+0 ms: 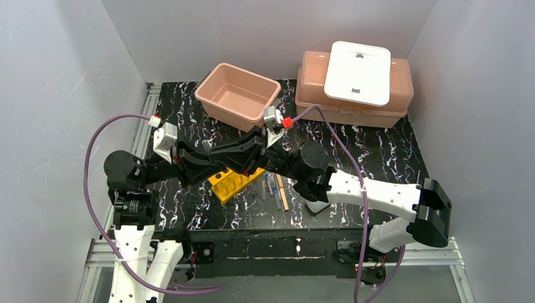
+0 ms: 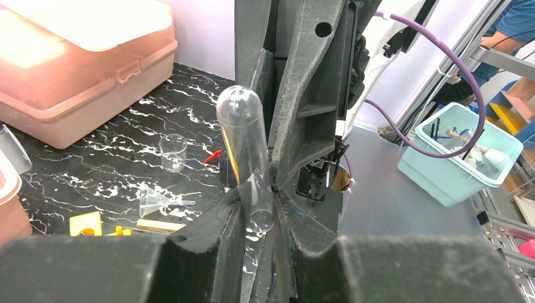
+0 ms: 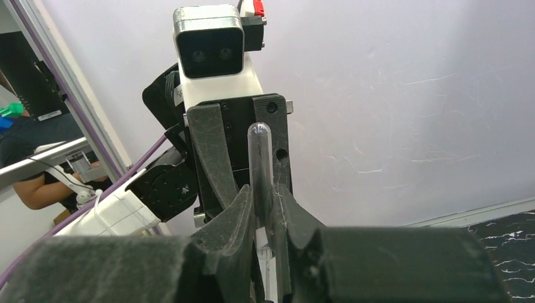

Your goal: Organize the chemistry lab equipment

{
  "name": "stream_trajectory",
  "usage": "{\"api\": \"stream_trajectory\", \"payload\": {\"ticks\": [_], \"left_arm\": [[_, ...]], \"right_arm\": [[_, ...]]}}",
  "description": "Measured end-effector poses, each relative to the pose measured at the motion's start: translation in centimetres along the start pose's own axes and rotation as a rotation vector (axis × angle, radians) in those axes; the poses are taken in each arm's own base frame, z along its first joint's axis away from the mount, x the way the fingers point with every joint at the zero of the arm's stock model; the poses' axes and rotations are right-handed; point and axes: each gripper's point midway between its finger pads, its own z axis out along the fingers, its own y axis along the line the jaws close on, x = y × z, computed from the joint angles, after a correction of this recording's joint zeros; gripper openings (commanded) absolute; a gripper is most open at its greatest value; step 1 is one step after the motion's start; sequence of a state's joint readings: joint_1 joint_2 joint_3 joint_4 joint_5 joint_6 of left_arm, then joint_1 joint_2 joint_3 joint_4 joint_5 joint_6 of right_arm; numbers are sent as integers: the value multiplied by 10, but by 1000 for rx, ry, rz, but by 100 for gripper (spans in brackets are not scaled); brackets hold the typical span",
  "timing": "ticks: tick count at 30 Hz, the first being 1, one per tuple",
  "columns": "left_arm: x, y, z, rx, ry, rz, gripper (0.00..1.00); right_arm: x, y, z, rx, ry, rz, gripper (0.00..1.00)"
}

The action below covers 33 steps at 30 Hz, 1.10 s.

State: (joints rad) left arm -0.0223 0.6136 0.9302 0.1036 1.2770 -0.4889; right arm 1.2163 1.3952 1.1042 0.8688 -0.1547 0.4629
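Observation:
A clear glass tube is pinched from both ends of the handover, above the yellow rack. My left gripper is shut on its open end, and the right gripper's black fingers clamp it from the far side. In the right wrist view my right gripper is shut on the same tube, with its rounded end pointing up. From above, both grippers meet over the table's left part. A small beaker, a wooden stick and pipettes lie on the table.
An open pink tub stands at the back centre. A closed pink box with a white lid is at the back right. A clear funnel lies near the beaker. A teal bin stands off the table.

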Motion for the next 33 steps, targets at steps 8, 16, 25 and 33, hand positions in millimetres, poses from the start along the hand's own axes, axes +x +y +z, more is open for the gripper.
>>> {"api": "stream_trajectory", "payload": {"ticks": [8,16,25,33], "left_arm": [[7,9,-1,-42,8,-4,0],[10,10,-3,-64,32,11,0],[18,11,-5,-71,55,17,0],[21,12,-5,-70,63,30,0]], "right_arm": [[3,-9,-6,62,40,-27,67],[-29,-18,-12,-21,208,-102,76],[-35,4,-22,-240,392,-113,77],[4,-5,-21,-275,504,-43,73]]}}
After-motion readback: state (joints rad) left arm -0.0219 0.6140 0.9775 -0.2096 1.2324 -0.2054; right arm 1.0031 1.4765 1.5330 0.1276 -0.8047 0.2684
